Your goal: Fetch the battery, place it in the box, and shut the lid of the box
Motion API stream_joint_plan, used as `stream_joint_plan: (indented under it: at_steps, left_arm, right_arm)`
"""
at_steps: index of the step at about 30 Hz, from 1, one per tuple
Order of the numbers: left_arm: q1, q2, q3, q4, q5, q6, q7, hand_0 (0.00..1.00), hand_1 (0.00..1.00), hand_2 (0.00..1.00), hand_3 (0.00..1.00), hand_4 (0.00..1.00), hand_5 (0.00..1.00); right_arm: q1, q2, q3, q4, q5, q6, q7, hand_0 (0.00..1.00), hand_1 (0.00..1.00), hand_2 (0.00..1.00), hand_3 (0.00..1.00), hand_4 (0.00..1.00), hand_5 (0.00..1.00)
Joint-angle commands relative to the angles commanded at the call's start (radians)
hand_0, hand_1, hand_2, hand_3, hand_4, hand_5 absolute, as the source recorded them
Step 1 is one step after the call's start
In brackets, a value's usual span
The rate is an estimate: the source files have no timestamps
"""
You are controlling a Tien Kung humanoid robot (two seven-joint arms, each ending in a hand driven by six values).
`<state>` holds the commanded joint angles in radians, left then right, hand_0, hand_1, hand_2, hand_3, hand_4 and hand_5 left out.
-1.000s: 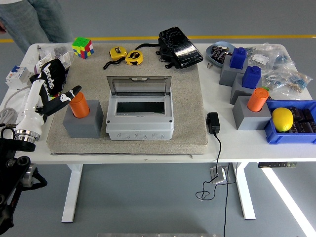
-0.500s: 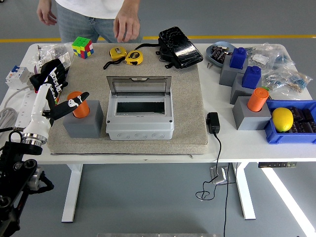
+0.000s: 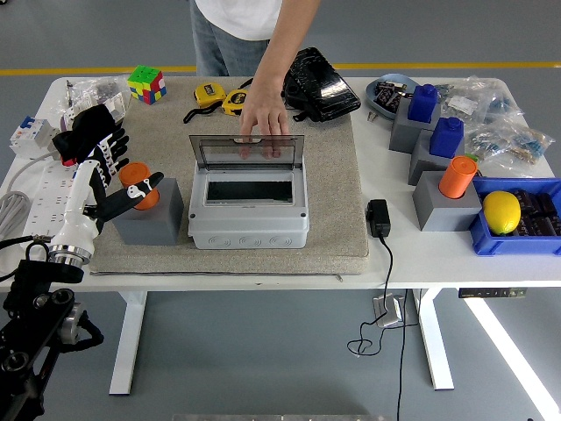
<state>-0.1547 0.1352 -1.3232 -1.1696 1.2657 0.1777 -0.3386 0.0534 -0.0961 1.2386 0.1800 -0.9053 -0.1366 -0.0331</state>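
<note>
While a person's hand [image 3: 263, 123] is touching the open lid [image 3: 247, 150] of the box [image 3: 249, 213], my left hand [image 3: 112, 180] is curling round the orange battery [image 3: 137, 182], which is standing in its grey holder [image 3: 151, 217].

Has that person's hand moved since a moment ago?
Yes. The person's hand came toward the robot, from beyond the tape measures onto the grey box's open lid.

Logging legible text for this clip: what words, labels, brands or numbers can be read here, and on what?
None can be read.
Tape measures: face labels too small.
Breaker at the left edge: markings blurred.
Plastic bags on the right: print unreadable.
Box, orange battery, blue blocks: no visible text.
</note>
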Motion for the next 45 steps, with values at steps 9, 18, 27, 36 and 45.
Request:
stream_joint_plan:
  at_steps: [9, 18, 27, 36, 45]
  left_arm:
    - [0.006, -0.013, 0.002, 0.018, -0.015, 0.004, -0.012, 0.84, 0.885, 0.823, 0.824, 0.998, 0.327]
    - [-0.007, -0.027, 0.002, 0.037, -0.036, 0.02, -0.034, 0.811, 0.877, 0.81, 0.816, 0.998, 0.338]
    - [-0.017, -0.041, 0.01, 0.055, -0.041, 0.023, -0.04, 0.774, 0.857, 0.795, 0.812, 0.998, 0.352]
    - [-0.041, -0.053, 0.016, 0.096, -0.056, 0.038, -0.055, 0.772, 0.85, 0.788, 0.806, 0.998, 0.361]
    - [-0.049, -0.061, 0.037, 0.104, -0.053, 0.037, -0.055, 0.758, 0.84, 0.778, 0.794, 0.998, 0.359]
  right_arm:
    - [0.0, 0.001, 0.007, 0.0, -0.003, -0.001, -0.001, 0.817, 0.77, 0.754, 0.797, 0.998, 0.998]
    - [0.003, 0.001, 0.017, 0.0, -0.007, -0.001, -0.002, 0.817, 0.77, 0.753, 0.796, 0.998, 0.998]
    - [0.003, 0.003, 0.024, 0.0, -0.01, -0.001, -0.001, 0.816, 0.77, 0.752, 0.795, 0.998, 0.998]
    - [0.007, 0.002, 0.027, 0.0, -0.012, -0.002, -0.001, 0.816, 0.77, 0.752, 0.794, 0.998, 0.998]
    - [0.007, 0.002, 0.029, 0.0, -0.013, -0.001, -0.001, 0.817, 0.77, 0.752, 0.794, 0.998, 0.998]
